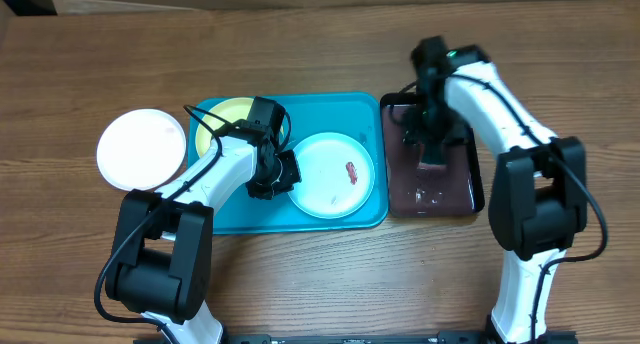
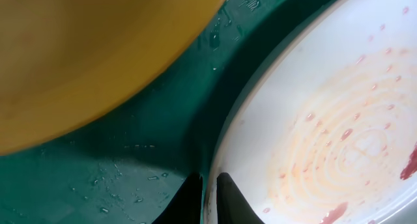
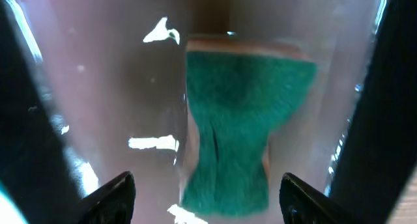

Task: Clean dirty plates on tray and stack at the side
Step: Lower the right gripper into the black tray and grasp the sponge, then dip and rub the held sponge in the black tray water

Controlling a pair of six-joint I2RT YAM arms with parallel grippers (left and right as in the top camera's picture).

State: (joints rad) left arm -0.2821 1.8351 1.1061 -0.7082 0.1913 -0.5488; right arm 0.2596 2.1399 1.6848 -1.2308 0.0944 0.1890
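Observation:
The turquoise tray (image 1: 352, 110) holds a yellow-green plate (image 1: 224, 118) at its back left and a pale light-blue plate (image 1: 335, 187) with reddish-brown smears at its right. A white plate (image 1: 142, 146) lies on the table left of the tray. My left gripper (image 1: 284, 174) is shut on the left rim of the light-blue plate (image 2: 339, 120); its fingers (image 2: 208, 196) pinch the rim over the wet tray floor (image 2: 143, 139), with the yellow-green plate (image 2: 85, 55) close by. My right gripper (image 1: 431, 147) hangs open (image 3: 208, 201) over a green sponge (image 3: 241, 120).
A narrow black tray (image 1: 476, 198) with brownish liquid stands right of the turquoise tray, and the sponge lies in it. The wooden table (image 1: 90, 64) surrounds both trays.

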